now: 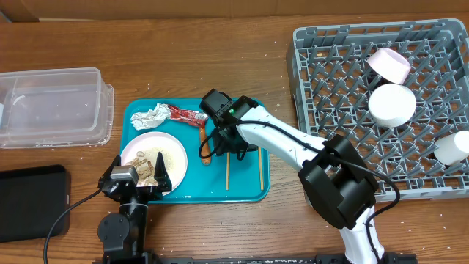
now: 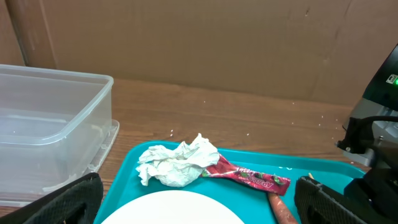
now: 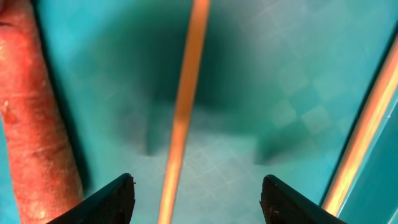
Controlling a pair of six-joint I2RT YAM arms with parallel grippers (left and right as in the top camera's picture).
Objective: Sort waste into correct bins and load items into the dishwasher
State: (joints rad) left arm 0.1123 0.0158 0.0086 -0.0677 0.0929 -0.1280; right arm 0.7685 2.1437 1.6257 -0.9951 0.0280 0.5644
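On the teal tray [image 1: 245, 183] lie a crumpled paper wad [image 1: 150, 116], a red wrapper [image 1: 187, 115], a brown sausage [image 1: 206, 147] and a white plate [image 1: 174, 150] holding beige food scraps [image 1: 146, 167]. My left gripper [image 1: 141, 176] hangs open over the plate's near edge; from its wrist I see the wad [image 2: 180, 162], the wrapper [image 2: 252, 177] and the plate [image 2: 180, 211] ahead. My right gripper [image 3: 196, 199] is low over the tray, open astride a chopstick [image 3: 183, 112] without touching it, with the sausage [image 3: 34, 112] just left of it.
The clear tub [image 1: 51, 106] stands left of the tray and the black tray [image 1: 33, 202] at front left. The grey dish rack [image 1: 344, 88] at right holds two bowls [image 1: 392, 105] and a cup [image 1: 453, 147]. A second chopstick [image 1: 261, 169] lies by the tray's right rim.
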